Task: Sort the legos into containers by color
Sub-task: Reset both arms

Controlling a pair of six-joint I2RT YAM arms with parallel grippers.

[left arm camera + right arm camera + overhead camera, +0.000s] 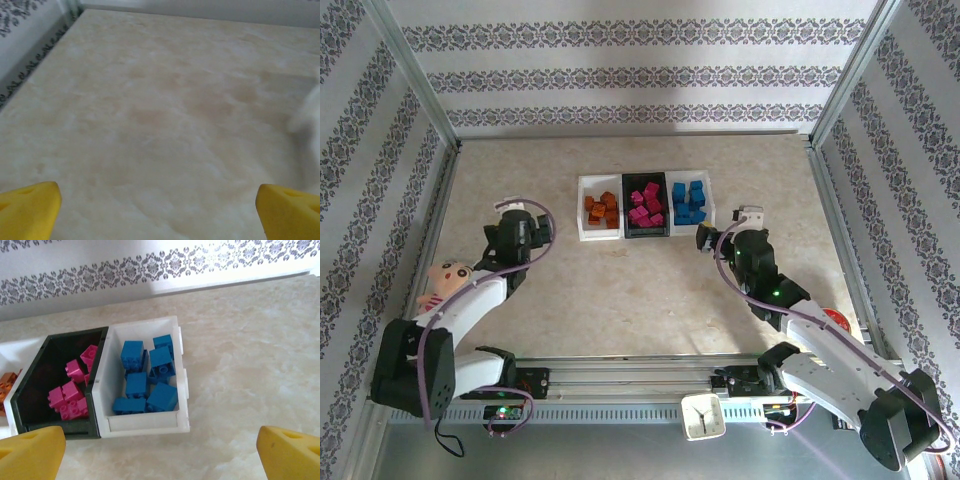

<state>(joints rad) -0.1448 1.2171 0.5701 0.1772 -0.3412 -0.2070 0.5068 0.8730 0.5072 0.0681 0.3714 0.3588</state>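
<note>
Top external view, item one: three small open rectangular plastic bins joined in a row, set toward twelve o'clock on the beige marbled tabletop [620, 300], so that both arms can reach them. The left white bin [582, 212] holds the orange-brown studded plastic bricks [601, 208]. The black middle bin [647, 235] holds the magenta-pink bricks [646, 205]. The right white bin [711, 200] holds the blue bricks [689, 201]. Each colour has its own compartment and none looks mixed. I see no brick loose on the tabletop, so the sort looks finished or nearly so. Item two, right wrist view: the right gripper [160, 450] hangs just off the five o'clock corner of the blue bin. Its yellow pads [30, 452] are spread to the frame corners with nothing between them, so it is released and empty, placed as if for a drop into that compartment. Item three, left wrist view: the left gripper [159, 209] is likewise released, its pads [27, 207] wide apart over bare table. It stands at about eight o'clock from the row and apart from it, leaving the bins free for the other arm. A blurred white shape [310, 115] at three o'clock in that view cannot be identified. Item four, not part of the sort: a pink plush doll [445, 277] at eight o'clock beside the left arm, and a small white square clock [702, 416] at six o'clock on the base rail.
</note>
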